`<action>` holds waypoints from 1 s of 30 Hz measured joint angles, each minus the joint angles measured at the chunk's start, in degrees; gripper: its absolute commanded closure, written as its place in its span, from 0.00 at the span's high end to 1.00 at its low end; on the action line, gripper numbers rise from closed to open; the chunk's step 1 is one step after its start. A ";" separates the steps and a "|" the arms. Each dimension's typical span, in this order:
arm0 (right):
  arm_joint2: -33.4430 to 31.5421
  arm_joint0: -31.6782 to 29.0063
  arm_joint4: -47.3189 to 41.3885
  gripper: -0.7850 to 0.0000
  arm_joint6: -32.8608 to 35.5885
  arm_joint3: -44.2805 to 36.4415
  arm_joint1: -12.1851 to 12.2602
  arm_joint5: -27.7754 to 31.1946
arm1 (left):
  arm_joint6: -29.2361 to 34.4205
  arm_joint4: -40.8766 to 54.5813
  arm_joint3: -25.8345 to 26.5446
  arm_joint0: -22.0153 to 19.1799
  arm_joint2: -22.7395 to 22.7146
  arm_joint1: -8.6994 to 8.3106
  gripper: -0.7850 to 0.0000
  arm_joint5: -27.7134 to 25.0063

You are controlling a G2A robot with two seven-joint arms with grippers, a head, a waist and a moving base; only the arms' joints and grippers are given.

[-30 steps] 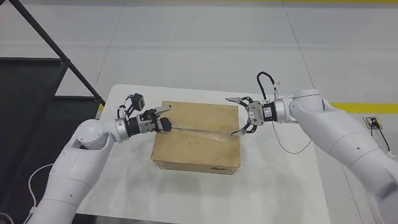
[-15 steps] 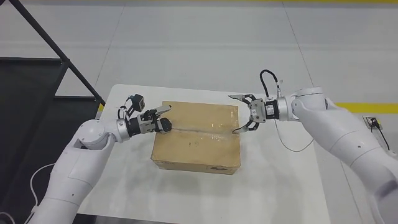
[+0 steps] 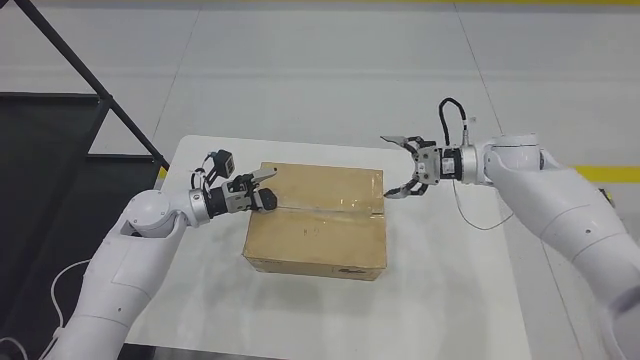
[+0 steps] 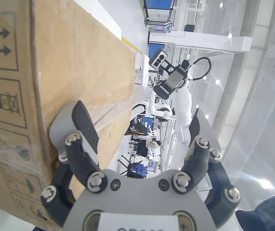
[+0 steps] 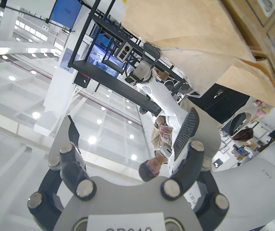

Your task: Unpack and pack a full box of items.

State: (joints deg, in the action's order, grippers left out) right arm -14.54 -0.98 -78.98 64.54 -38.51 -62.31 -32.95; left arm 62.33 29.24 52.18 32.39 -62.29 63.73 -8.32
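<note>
Left pincer, spread, sits at the taped box's left end mid-frame; right pincer, spread, hangs just beside its right end.

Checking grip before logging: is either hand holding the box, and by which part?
Nothing is held. The left hand is open at one end of the box, the right hand open beside the other end.

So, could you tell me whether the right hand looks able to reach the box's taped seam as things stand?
Probably yes: the right hand is open at the end of the box, about level with the taped seam, and nothing shows between them.
</note>
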 measured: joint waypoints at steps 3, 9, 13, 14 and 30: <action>-1.54 -0.43 2.60 1.00 0.26 -3.54 0.43 7.50 | 0.15 0.15 0.39 0.13 -0.15 0.04 1.00 -0.26; -3.43 -1.98 7.78 1.00 -4.40 -13.32 1.06 11.50 | 0.35 0.37 1.45 0.65 -0.46 0.06 1.00 -0.48; -5.09 -3.63 11.05 1.00 -9.71 -18.61 1.67 14.23 | 0.51 0.39 1.83 1.01 -0.83 0.00 1.00 -0.59; -5.44 -4.13 12.06 1.00 -11.44 -19.97 1.89 13.67 | 0.58 0.45 1.92 1.11 -0.98 -0.03 1.00 -0.61; -12.54 -10.48 19.09 1.00 -16.61 -31.22 6.67 -1.58 | 1.21 0.32 3.44 2.34 -2.25 -0.29 1.00 -0.70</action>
State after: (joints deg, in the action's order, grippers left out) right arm -27.08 -11.46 -59.89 47.93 -69.73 -55.64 -34.54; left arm 63.53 29.56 55.62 34.74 -64.54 63.43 -9.01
